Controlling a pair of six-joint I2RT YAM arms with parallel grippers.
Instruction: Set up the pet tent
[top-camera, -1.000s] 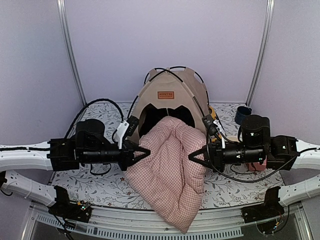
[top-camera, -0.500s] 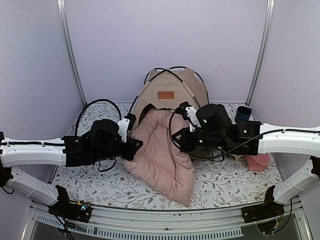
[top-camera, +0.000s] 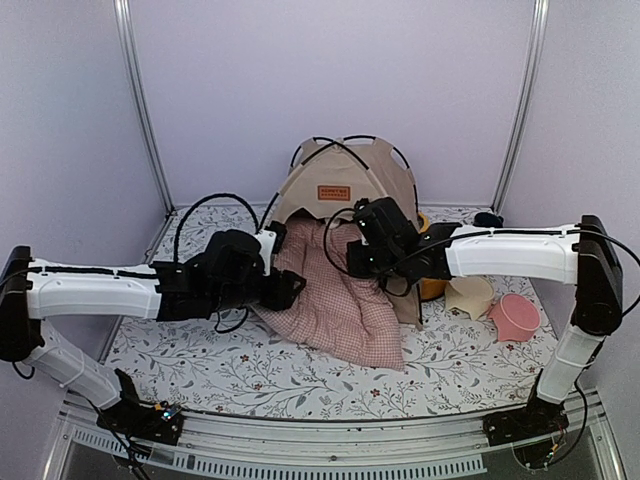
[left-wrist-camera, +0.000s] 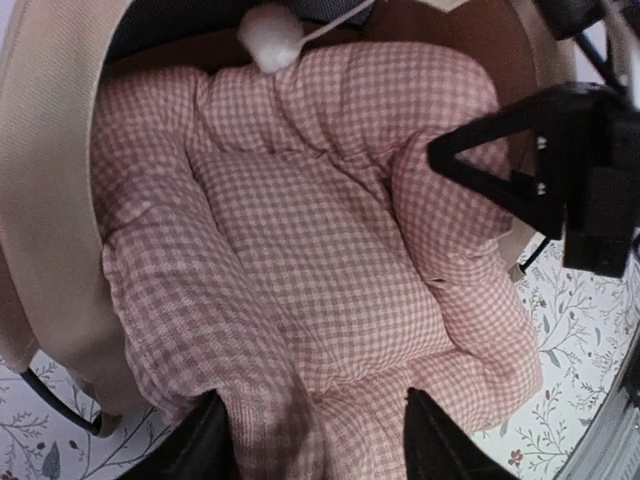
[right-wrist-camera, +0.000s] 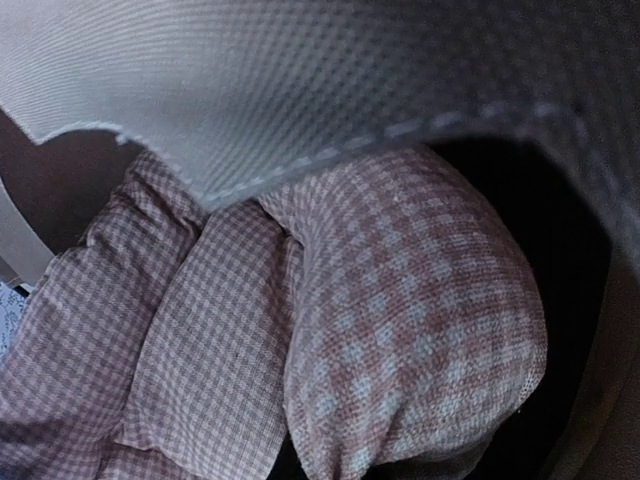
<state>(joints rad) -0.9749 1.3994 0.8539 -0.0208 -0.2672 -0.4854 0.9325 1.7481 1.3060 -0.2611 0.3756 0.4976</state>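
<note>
Pink checked cloth is filling most of the wrist views: the cushion is lying half inside the tent, its far end tucked under the arched doorway and its near end spilling out over the flowered worktop. The tent is standing upright at the far middle of the worktop, thin black poles crossing over its top and a white pom-pom hanging in the doorway just above the cushion. The step in hand is looking like bedding the cushion inside, and by my reckoning it is roughly half done. To do it well, both arms should be pushing low and together toward the far side, keeping clear of the doorway's edge so the light tent is not being shoved back or tipped. The near flap wants lifting in rather than dragging, since soft quilting is likely to bunch at the doorway. The left tool is sitting at the cushion's near left edge with its jaws standing apart. Its fingers are flanking a ridge of cloth that is lying between them without looking pinched. The right tool is reaching in from the right at the doorway, jaws closed to a point and its tip pressing the cushion's right roll. Whether it is nipping a fold there I cannot tell.
</note>
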